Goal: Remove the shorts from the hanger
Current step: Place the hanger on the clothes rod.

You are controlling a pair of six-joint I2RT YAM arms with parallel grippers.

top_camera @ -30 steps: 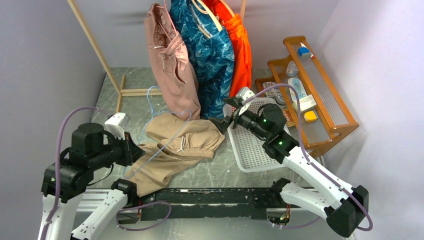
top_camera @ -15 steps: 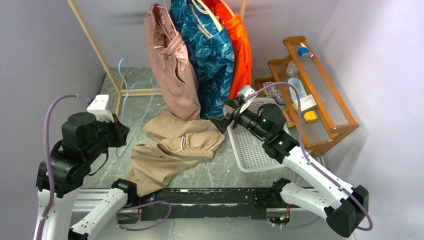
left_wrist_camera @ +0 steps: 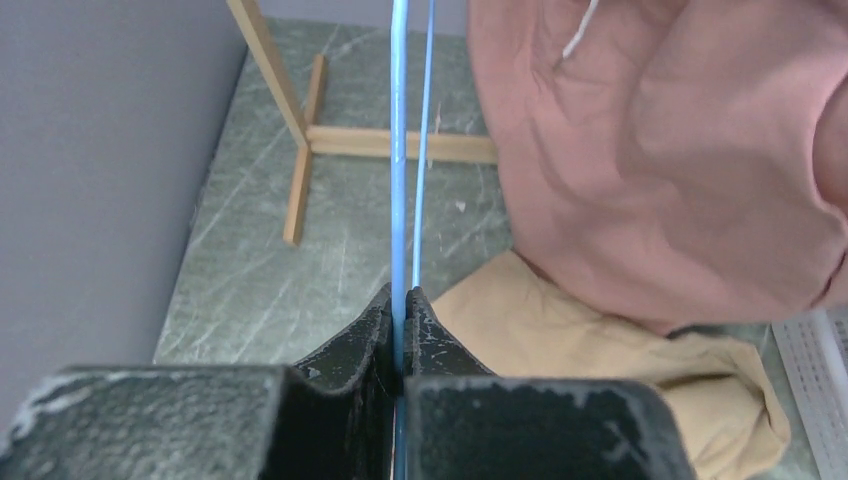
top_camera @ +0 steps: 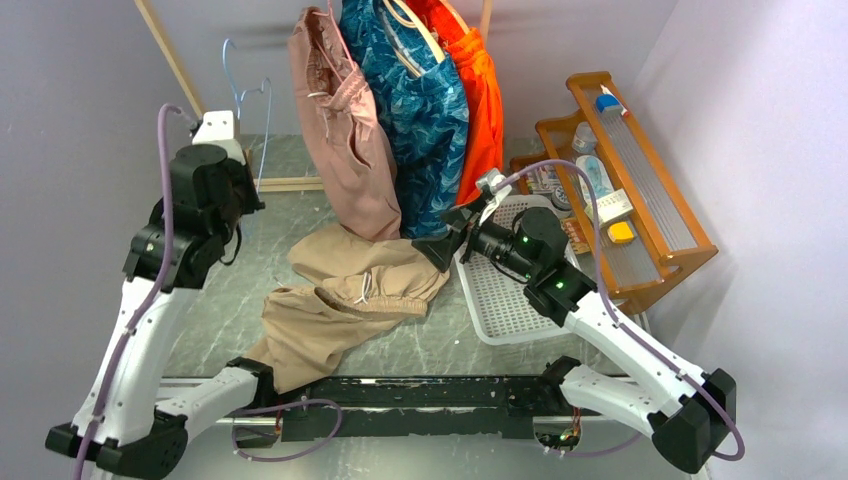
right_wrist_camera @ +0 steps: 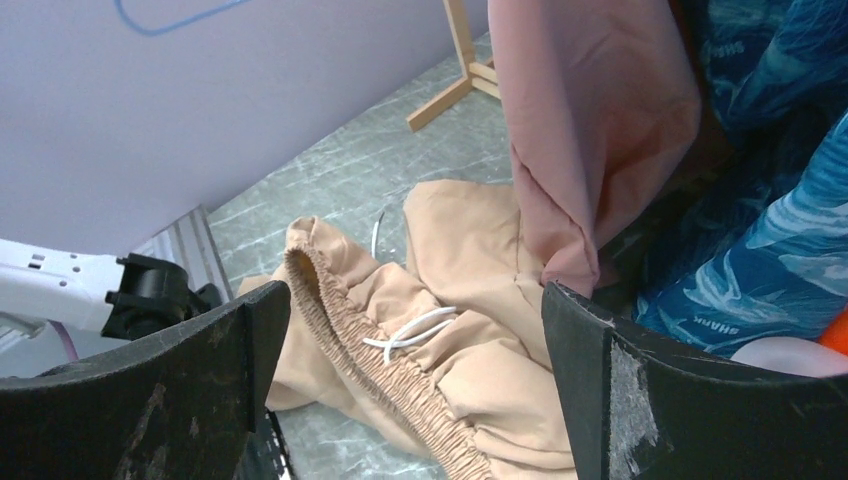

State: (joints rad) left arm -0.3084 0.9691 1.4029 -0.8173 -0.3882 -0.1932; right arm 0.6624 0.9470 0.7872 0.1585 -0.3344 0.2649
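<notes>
Left gripper [left_wrist_camera: 403,300] pinches the blue hanger [left_wrist_camera: 398,150]; right gripper [right_wrist_camera: 410,300] stands spread. Pink shorts [top_camera: 345,150] at 12 o'clock look soft and light: grasp the waistband.

Four pairs of shorts in all: one tan pair [top_camera: 350,290], one pink pair [top_camera: 345,140], one blue patterned pair [top_camera: 425,110], one orange pair [top_camera: 485,100]. One blue wire hanger [left_wrist_camera: 399,150]. One white tray [top_camera: 500,290]. One wooden shelf [top_camera: 650,200], holding perhaps half a dozen small items, too small to count surely.

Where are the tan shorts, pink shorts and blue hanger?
Soft tan-beige drawstring shorts [top_camera: 350,290]: top view, crumpled middle.
Dusty pink fabric shorts [top_camera: 345,140]: top view, hanging cloth.
Thin blue wire hanger [left_wrist_camera: 399,150]: left wrist view, straight wire.
</notes>
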